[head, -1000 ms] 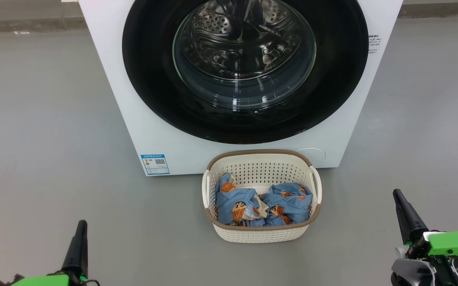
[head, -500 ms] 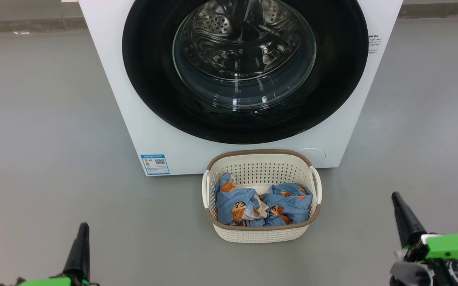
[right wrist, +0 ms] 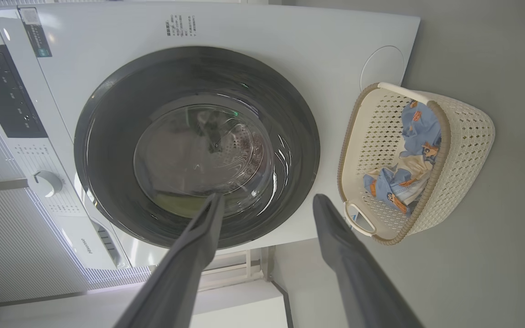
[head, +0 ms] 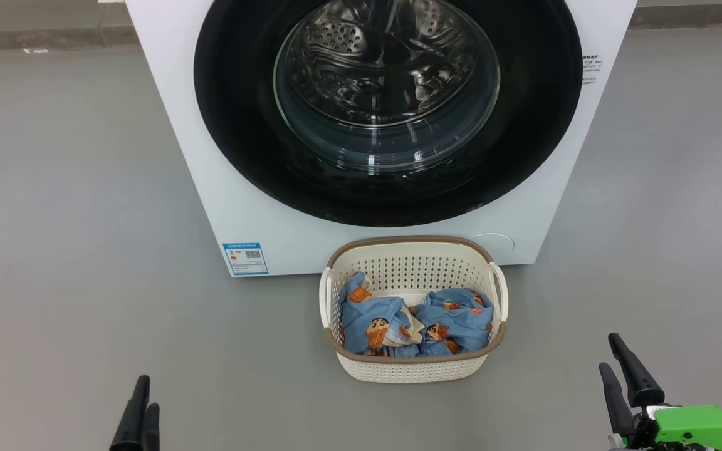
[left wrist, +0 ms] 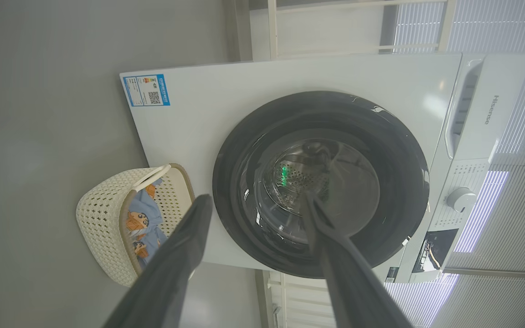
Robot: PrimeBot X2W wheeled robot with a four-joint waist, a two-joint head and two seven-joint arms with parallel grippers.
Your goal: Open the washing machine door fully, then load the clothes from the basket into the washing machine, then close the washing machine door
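The basket (head: 411, 371) sits left of the right hand (head: 609, 352).

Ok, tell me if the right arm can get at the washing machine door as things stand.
Probably yes. The right gripper is open, with bare floor between it and the shut washing machine door. The basket stands left of that path, not across it. Moving closer may be needed.

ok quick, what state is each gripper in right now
left gripper: open, fingers apart, holding nothing
right gripper: open, fingers apart, holding nothing
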